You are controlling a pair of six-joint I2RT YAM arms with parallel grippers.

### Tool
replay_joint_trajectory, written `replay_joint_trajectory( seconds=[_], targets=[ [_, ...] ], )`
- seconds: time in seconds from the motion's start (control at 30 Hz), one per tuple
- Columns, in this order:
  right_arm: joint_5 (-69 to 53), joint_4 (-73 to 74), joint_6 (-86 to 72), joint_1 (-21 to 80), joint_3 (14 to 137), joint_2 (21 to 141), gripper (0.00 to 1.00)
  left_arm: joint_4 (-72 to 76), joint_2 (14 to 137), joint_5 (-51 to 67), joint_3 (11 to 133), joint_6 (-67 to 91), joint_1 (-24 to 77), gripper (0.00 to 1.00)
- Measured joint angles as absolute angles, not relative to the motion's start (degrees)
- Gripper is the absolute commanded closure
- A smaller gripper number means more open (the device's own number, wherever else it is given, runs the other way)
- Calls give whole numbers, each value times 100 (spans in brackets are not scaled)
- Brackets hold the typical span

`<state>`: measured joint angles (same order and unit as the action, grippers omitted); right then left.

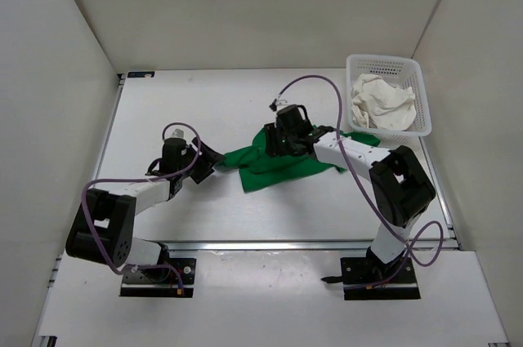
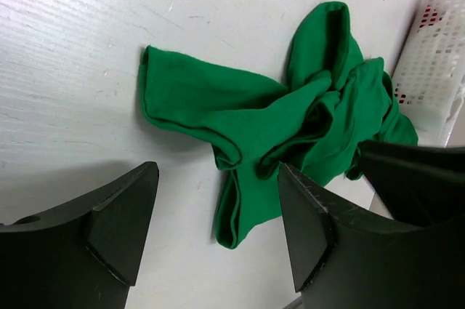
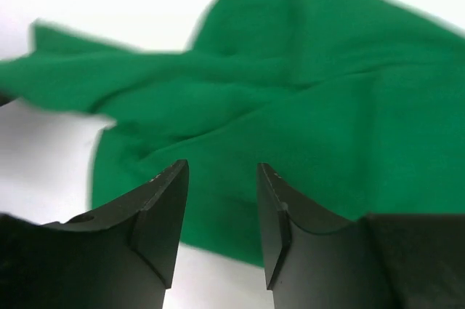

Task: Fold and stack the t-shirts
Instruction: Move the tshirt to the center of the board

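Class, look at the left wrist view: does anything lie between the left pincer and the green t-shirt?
Nothing visible does. The crumpled green t-shirt lies on the table directly ahead of the open left pincer.

No legible text, label, brand or number anywhere

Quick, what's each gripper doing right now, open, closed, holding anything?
Left gripper: open, holding nothing.
Right gripper: open over the green t-shirt, holding nothing.
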<state>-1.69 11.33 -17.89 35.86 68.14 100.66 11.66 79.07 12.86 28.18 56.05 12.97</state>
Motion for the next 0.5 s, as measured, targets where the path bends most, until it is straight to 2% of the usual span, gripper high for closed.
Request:
replay_joint_trajectory(
  seconds=[0.27,0.5],
  targets=[
    [-303,1111,-1850,3983,6748,10079,58,1424,8418,1264,2860,5754,1409,29],
    [-351,1120,-1940,4206,6886,10438,52,1664,8696,1284,2954,5865,1490,33]
  ],
)
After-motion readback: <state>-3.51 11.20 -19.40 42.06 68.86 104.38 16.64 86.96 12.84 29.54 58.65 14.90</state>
